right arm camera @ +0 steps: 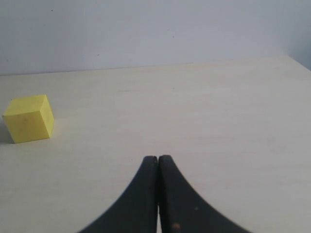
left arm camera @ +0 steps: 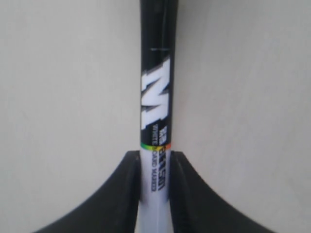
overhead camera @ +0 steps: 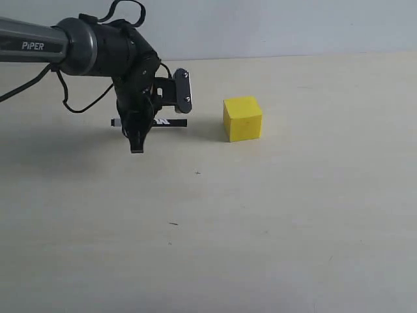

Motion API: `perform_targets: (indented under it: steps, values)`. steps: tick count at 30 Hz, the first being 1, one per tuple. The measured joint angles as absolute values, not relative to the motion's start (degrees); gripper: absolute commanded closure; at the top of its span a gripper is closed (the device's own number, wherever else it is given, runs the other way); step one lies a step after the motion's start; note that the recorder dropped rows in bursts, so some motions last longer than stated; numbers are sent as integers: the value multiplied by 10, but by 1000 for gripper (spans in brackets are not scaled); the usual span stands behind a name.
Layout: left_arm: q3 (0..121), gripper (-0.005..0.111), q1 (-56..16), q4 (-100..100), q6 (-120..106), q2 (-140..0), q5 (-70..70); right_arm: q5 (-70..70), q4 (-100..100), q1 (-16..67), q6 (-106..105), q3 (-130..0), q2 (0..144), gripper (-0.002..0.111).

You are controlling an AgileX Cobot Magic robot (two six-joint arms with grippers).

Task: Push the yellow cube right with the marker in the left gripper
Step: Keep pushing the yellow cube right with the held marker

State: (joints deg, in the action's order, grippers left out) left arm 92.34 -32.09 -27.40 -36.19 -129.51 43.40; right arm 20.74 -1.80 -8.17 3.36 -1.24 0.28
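The yellow cube (overhead camera: 242,119) sits on the pale table, right of centre; the right wrist view also shows the cube (right arm camera: 28,119). To its left the marker (overhead camera: 171,122) lies level, its black end pointing at the cube with a small gap between them. My left gripper (overhead camera: 136,145) points down and is shut on the marker. In the left wrist view the black fingers (left arm camera: 127,194) clamp the white barrel of the marker (left arm camera: 155,111), and the cube is out of view. My right gripper (right arm camera: 158,158) is shut with nothing in it, well away from the cube.
The left arm marked "PiPER" (overhead camera: 39,44) reaches in from the left with loose black cables (overhead camera: 78,104). A grey wall (overhead camera: 293,26) rises behind the table's far edge. Bare tabletop (overhead camera: 326,215) stretches right of the cube.
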Motion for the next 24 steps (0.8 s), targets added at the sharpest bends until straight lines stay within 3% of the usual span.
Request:
perform_targets:
  steps: [12,21,24]
  values:
    - [923,107,-322,-277,-365,-1295,426,207,-18,-82,34,-12,3,108]
    - [987,107,-433,-325,-307,-1353,383,207,-18,-82,34,-12,3,108]
    - [1006,107,-441,-324,-291,-1356,388,207,-18,-82,34,-12,3,108]
